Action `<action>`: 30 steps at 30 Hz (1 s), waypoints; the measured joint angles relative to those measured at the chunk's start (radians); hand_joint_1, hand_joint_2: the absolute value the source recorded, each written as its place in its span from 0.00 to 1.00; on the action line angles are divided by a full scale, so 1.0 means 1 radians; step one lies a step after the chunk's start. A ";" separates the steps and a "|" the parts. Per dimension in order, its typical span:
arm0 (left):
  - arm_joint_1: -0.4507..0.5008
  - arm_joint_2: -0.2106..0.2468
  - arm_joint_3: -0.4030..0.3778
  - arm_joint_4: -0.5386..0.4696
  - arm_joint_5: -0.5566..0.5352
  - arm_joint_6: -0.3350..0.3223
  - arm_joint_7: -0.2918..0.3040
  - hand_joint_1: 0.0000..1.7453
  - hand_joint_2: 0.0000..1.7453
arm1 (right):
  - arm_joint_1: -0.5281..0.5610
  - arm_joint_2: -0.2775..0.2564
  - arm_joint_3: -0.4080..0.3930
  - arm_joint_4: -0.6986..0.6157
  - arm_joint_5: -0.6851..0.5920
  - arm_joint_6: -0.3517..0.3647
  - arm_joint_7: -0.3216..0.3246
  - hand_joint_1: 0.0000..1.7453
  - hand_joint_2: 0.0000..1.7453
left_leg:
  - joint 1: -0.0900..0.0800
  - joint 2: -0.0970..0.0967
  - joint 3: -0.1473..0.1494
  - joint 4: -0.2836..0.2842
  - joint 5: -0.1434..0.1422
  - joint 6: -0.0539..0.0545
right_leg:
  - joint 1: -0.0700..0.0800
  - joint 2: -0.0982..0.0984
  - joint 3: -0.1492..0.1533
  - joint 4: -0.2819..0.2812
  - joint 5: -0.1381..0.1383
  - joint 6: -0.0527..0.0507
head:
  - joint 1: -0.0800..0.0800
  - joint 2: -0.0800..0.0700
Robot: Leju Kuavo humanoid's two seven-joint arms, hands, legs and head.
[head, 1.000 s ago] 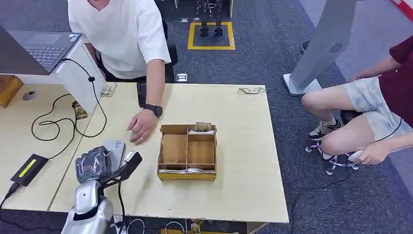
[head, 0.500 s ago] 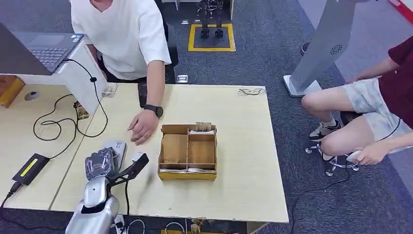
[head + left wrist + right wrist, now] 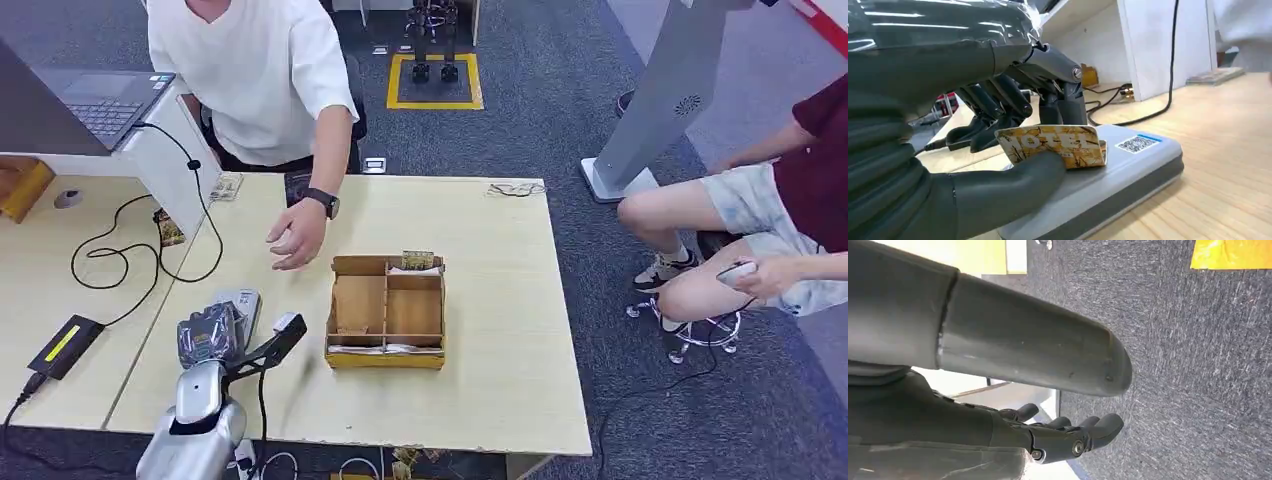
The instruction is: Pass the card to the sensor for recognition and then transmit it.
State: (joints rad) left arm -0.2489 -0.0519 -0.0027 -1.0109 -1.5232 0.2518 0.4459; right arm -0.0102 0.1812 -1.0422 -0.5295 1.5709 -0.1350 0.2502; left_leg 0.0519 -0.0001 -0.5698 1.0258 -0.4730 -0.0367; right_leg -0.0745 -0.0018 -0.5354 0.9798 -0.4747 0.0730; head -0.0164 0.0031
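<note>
The gold-patterned card (image 3: 1053, 145) is pinched between the thumb and dark fingers of the left hand (image 3: 1013, 135), held just over the flat grey sensor pad with a QR sticker (image 3: 1128, 165); this looks like the recognition step. Next comes passing it onward, perhaps to the person's hand (image 3: 297, 234). The right hand (image 3: 1068, 437) hangs empty, fingers loosely apart.

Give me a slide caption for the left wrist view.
Left hand holds a gold card over the grey sensor.
</note>
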 joint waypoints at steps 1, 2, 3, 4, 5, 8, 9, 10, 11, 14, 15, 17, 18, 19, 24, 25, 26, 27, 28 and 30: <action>0.003 0.000 0.000 -0.001 0.000 0.006 0.000 1.00 1.00 | 0.000 0.000 0.000 0.000 0.000 0.000 0.000 0.00 0.00 | 0.000 0.000 0.000 0.000 0.000 0.000 | 0.000 0.000 0.000 0.000 0.000 0.000 | 0.000 0.000; 0.004 0.000 0.000 -0.003 0.000 0.008 0.000 1.00 1.00 | 0.000 0.000 0.001 0.000 0.000 0.000 0.000 0.00 0.00 | 0.000 0.000 0.000 0.000 0.000 -0.001 | 0.000 0.000 0.000 0.000 0.000 0.000 | 0.000 0.000; 0.004 0.000 0.000 -0.003 0.000 0.008 0.000 1.00 1.00 | 0.000 0.000 0.001 0.000 0.000 -0.001 0.000 0.00 0.00 | 0.000 0.000 0.000 0.000 0.000 -0.001 | 0.000 0.000 0.000 0.000 0.000 0.000 | 0.000 0.000; 0.004 0.001 0.000 -0.003 0.000 0.008 0.000 1.00 1.00 | 0.000 0.000 0.001 0.000 0.000 -0.001 0.000 0.00 0.00 | 0.000 0.000 0.000 0.000 0.000 -0.001 | 0.000 0.000 0.000 0.000 0.000 0.000 | 0.000 0.000; 0.004 0.001 0.000 -0.003 0.000 0.009 0.000 1.00 1.00 | 0.000 0.000 0.001 0.000 0.000 -0.001 0.000 0.00 0.00 | 0.000 0.000 0.000 0.000 0.000 -0.001 | 0.000 0.000 0.000 0.000 0.000 0.000 | 0.000 0.000; 0.009 0.001 0.000 -0.009 0.000 0.019 -0.001 1.00 1.00 | 0.001 0.000 0.004 0.000 0.000 -0.001 0.000 0.00 0.00 | 0.000 0.000 0.000 0.000 0.000 -0.001 | 0.000 0.000 0.000 0.000 0.000 0.000 | 0.000 0.000; 0.011 0.001 0.000 -0.012 0.000 0.035 -0.010 1.00 1.00 | 0.001 0.000 0.005 0.000 0.000 -0.001 0.000 0.00 0.00 | 0.000 0.000 0.000 0.000 0.000 -0.001 | 0.000 0.000 -0.001 0.000 0.000 0.000 | 0.000 0.000; 0.015 0.000 0.001 -0.017 0.000 0.069 -0.031 1.00 1.00 | 0.002 0.000 0.007 0.000 0.000 -0.001 -0.001 0.00 0.00 | 0.000 0.000 -0.001 0.000 0.000 -0.001 | 0.000 0.000 -0.001 0.000 0.000 0.000 | 0.000 0.000; 0.023 -0.003 0.008 -0.028 0.000 0.112 -0.070 1.00 1.00 | 0.004 0.000 0.010 -0.001 0.000 -0.001 -0.002 0.00 0.00 | 0.000 0.000 -0.001 0.000 0.001 -0.001 | 0.000 0.000 -0.002 0.000 0.000 0.000 | 0.000 0.000; 0.034 -0.043 0.053 -0.092 0.005 0.235 -0.242 1.00 1.00 | 0.013 0.003 0.020 -0.008 0.000 0.000 -0.001 0.00 0.00 | 0.000 -0.002 -0.006 0.001 0.002 0.000 | 0.000 -0.001 -0.007 0.000 0.002 0.002 | 0.001 0.000; 0.033 -0.059 0.067 -0.121 0.012 0.251 -0.290 1.00 1.00 | 0.014 0.006 0.021 -0.012 0.000 0.000 -0.002 0.00 0.00 | 0.000 -0.001 -0.008 0.001 0.002 0.000 | 0.000 -0.001 -0.009 0.000 0.002 0.002 | 0.000 0.000; 0.029 -0.088 0.080 -0.181 0.036 0.267 -0.361 1.00 1.00 | 0.017 0.010 0.024 -0.018 0.000 0.000 -0.006 0.00 0.00 | 0.000 -0.001 -0.010 0.001 0.003 -0.001 | 0.000 0.001 -0.012 0.000 0.004 0.000 | 0.000 0.000; 0.025 -0.100 0.080 -0.219 0.057 0.267 -0.394 1.00 1.00 | 0.018 0.011 0.025 -0.021 0.000 0.000 -0.008 0.00 0.00 | 0.000 -0.001 -0.010 0.001 0.003 -0.001 | 0.000 0.001 -0.012 0.000 0.004 0.000 | 0.000 0.000; 0.016 -0.118 0.080 -0.262 0.083 0.263 -0.424 1.00 1.00 | 0.019 0.014 0.026 -0.023 0.000 0.000 -0.009 0.00 0.00 | 0.000 -0.001 -0.011 0.001 0.003 0.000 | 0.000 0.001 -0.013 0.000 0.004 0.000 | 0.000 0.000; -0.035 -0.169 0.075 -0.370 0.094 0.234 -0.448 1.00 1.00 | 0.019 0.017 0.028 -0.027 0.000 0.001 -0.017 0.00 0.00 | 0.000 -0.001 -0.012 0.001 0.003 0.000 | 0.000 0.001 -0.014 0.000 0.004 0.000 | 0.000 0.000; -0.048 -0.177 0.068 -0.382 0.083 0.226 -0.449 1.00 1.00 | 0.019 0.017 0.029 -0.027 0.000 0.000 -0.019 0.00 0.00 | 0.000 -0.001 -0.013 0.001 0.003 0.000 | 0.000 0.000 -0.014 0.000 0.004 0.000 | 0.000 0.000; -0.063 -0.185 0.059 -0.393 0.068 0.219 -0.448 1.00 1.00 | 0.018 0.017 0.031 -0.026 0.000 -0.002 -0.021 0.00 0.00 | 0.000 -0.001 -0.013 0.001 0.003 0.000 | 0.000 0.000 -0.014 0.000 0.004 0.000 | 0.000 0.000; -0.076 -0.192 0.052 -0.403 0.057 0.214 -0.445 1.00 1.00 | 0.017 0.017 0.034 -0.025 0.000 -0.005 -0.023 0.00 0.00 | 0.000 -0.001 -0.013 0.001 0.003 0.000 | 0.000 0.001 -0.014 0.000 0.004 0.000 | 0.000 0.000; -0.090 -0.201 0.045 -0.408 0.048 0.207 -0.438 1.00 1.00 | 0.017 0.017 0.037 -0.024 0.000 -0.008 -0.024 0.00 0.00 | 0.000 -0.001 -0.013 0.001 0.003 0.000 | 0.000 0.001 -0.014 0.000 0.004 0.000 | 0.000 0.000; -0.114 -0.208 0.035 -0.409 0.037 0.197 -0.430 1.00 1.00 | 0.017 0.016 0.042 -0.018 0.000 -0.011 -0.029 0.00 0.00 | 0.000 0.000 -0.013 0.001 0.003 0.000 | 0.000 0.001 -0.015 0.000 0.004 0.000 | 0.000 0.000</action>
State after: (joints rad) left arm -0.3631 -0.2594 0.0324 -1.4202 -1.4859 0.4490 0.0157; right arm 0.0063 0.1976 -1.0002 -0.5474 1.5709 -0.1465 0.2212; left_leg 0.0519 -0.0005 -0.5829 1.0269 -0.4697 -0.0372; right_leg -0.0745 -0.0009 -0.5503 0.9798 -0.4703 0.0734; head -0.0160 0.0031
